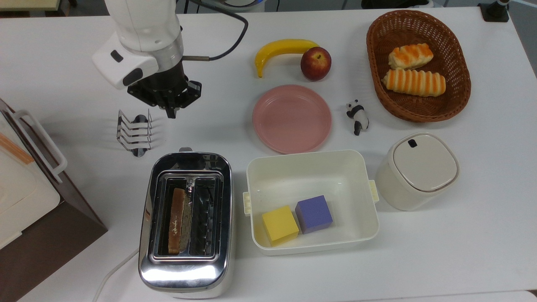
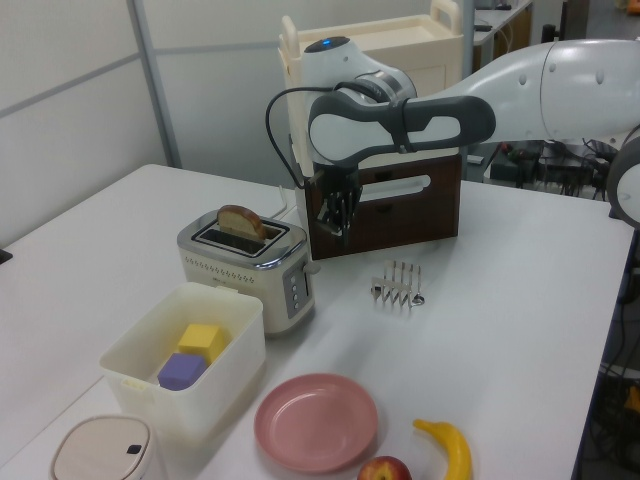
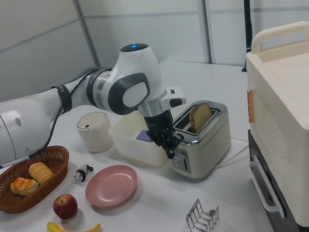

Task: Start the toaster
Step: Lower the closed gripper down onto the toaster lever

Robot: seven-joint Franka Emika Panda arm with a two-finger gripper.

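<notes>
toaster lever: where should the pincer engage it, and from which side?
Go for the small grey lever, which juts from the toaster at its end face nearest the toast rack. It is a short tab, so it probably suits a downward push from above rather than a squeeze. The pincer hangs above the table beyond that end, fingers together, so the way in looks clear.

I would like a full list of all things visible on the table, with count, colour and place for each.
toaster: 1, chrome, top view's lower left
bread slice: 1, brown, toaster's left slot
toast rack: 1, metal, above toaster
plate: 1, pink, centre
bin: 1, cream, right of toaster
cubes: yellow, purple, in bin
banana: 1, yellow, top
apple: 1, red, beside banana
basket: 1, brown, upper right
bread rolls: 2, in basket
panda figure: 1
lidded container: 1, cream
boxy appliance: 1, white-brown, left edge
gripper: black, shut
</notes>
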